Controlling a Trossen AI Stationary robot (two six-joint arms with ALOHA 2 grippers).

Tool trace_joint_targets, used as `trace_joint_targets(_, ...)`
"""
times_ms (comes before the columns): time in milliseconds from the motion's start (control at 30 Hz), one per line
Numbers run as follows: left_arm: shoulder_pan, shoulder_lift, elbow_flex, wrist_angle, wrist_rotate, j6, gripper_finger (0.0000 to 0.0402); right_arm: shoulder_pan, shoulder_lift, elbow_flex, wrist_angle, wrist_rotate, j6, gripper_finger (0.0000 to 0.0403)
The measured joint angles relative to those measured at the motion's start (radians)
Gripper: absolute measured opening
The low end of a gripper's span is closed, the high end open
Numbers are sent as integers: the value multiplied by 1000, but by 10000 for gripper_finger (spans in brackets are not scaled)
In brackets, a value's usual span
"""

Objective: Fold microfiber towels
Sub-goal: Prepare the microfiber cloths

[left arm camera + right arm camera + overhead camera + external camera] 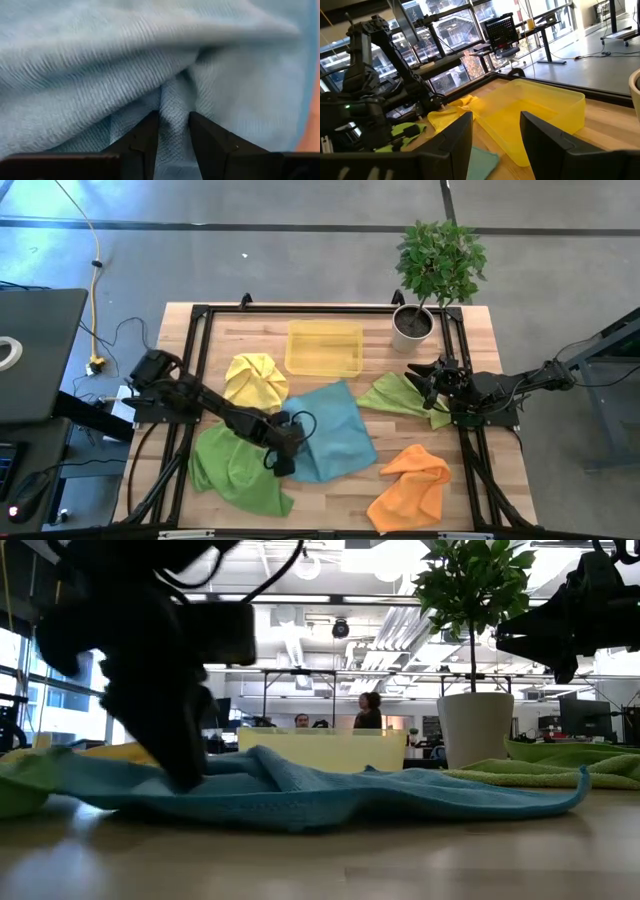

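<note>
Overhead, the left arm reaches diagonally from the table's left edge toward the middle, its left gripper (283,448) pressed down on the left edge of the blue towel (335,432), which lies spread at the table's centre. Around it lie the yellow towel (254,380), a green towel (235,470) under the left arm, a second green towel (398,395) by the right gripper (428,380), and the orange towel (412,485) near the front edge. The yellow tray (324,347) sits behind the blue towel, and a potted plant (432,275) stands at the back right corner. The right arm stretches in from the right edge, its gripper raised over the second green towel.

At table height, the left gripper (180,765) comes down onto the blue towel (400,800), whose cloth rises in a ridge beside it.

Past the left wrist, the two fingers (145,142) stand apart with a narrow fold of blue towel (100,60) between them.

Past the right wrist, the fingers (457,137) stand apart with nothing between them, pointing toward the yellow tray (540,110).
</note>
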Motion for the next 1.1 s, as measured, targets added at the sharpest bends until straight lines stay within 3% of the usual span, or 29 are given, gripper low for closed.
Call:
trace_joint_targets(333, -56, -12, 17, -59, 19, -54, 101, 0, 0, -1, 36, 0, 74, 156)
trace_joint_targets(567, -37, -8, 213, -419, -97, 146, 101, 0, 0, -1, 110, 2, 246, 156)
trace_joint_targets(700, -12, -6, 297, -543, -126, 211, 101, 0, 0, -1, 117, 74, 291, 156)
trace_joint_targets(900, 63, -9, 348, -528, -129, 325, 101, 0, 1, -1, 138, 48, 256, 156)
trace_joint_targets(1100, 171, -8, 348, -439, -132, 335, 101, 0, 54, -1, 346, -12, 81, 156)
